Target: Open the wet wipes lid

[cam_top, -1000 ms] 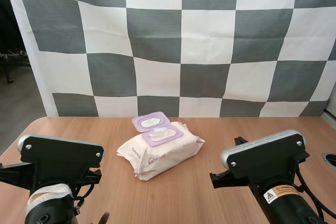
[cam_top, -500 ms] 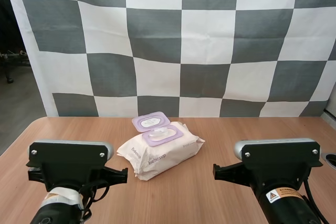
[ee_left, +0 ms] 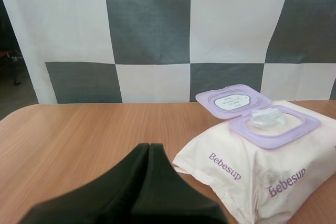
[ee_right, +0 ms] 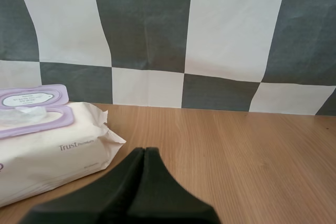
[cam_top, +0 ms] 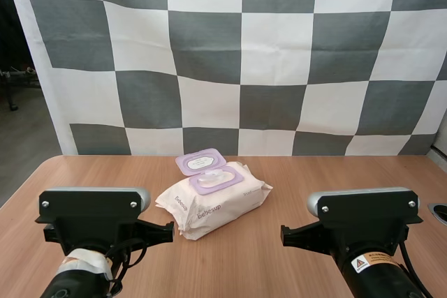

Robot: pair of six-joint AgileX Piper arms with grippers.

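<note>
A cream pack of wet wipes (cam_top: pixel 213 202) lies in the middle of the wooden table (cam_top: pixel 279 172). Its purple lid (cam_top: pixel 200 161) stands flipped up and back, and a white wipe (cam_top: pixel 214 173) shows in the purple-rimmed opening. In the left wrist view the pack (ee_left: pixel 262 166) lies just ahead of my left gripper (ee_left: pixel 149 146), whose fingers lie together as one dark wedge, holding nothing. In the right wrist view the pack (ee_right: pixel 47 150) sits beside my right gripper (ee_right: pixel 144 151), which is also shut and apart from it. Both arms sit low at the table's near edge.
A round hole (cam_top: pixel 440 212) is set in the table at its right edge. Bare tabletop lies on both sides of the pack and in front of it.
Both arms have levelled out from a tilt a second ago and settled near the front edge. The pack and its raised lid have not moved.
</note>
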